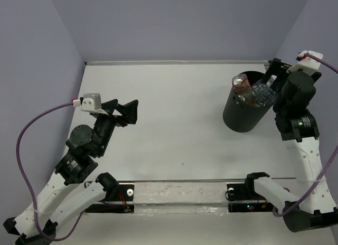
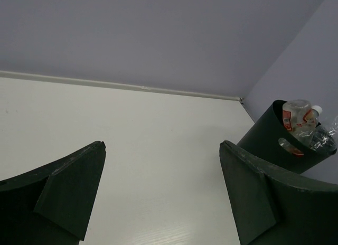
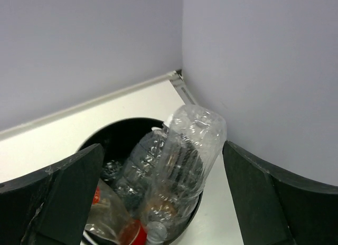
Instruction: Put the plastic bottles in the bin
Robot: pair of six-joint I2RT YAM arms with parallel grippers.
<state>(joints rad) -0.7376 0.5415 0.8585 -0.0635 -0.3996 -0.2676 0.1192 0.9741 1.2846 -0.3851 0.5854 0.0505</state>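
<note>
Bottles (image 1: 254, 92) heaped past bin (image 1: 242, 120) rim (far corner); R gripper (image 3: 162, 146) spread above, L gripper (image 2: 162, 144) spread

Soft, even, fairly bright light falls from overhead in all three views, giving the walls (image 1: 174, 23) a cool lilac cast. Shadows on the white bench (image 1: 174, 113) are faint and diffuse. The clear bottles (image 3: 182, 155) catch small glints. In both wrist views the near, dark jaws look slightly soft-edged, with their inner faces in shade.
</note>
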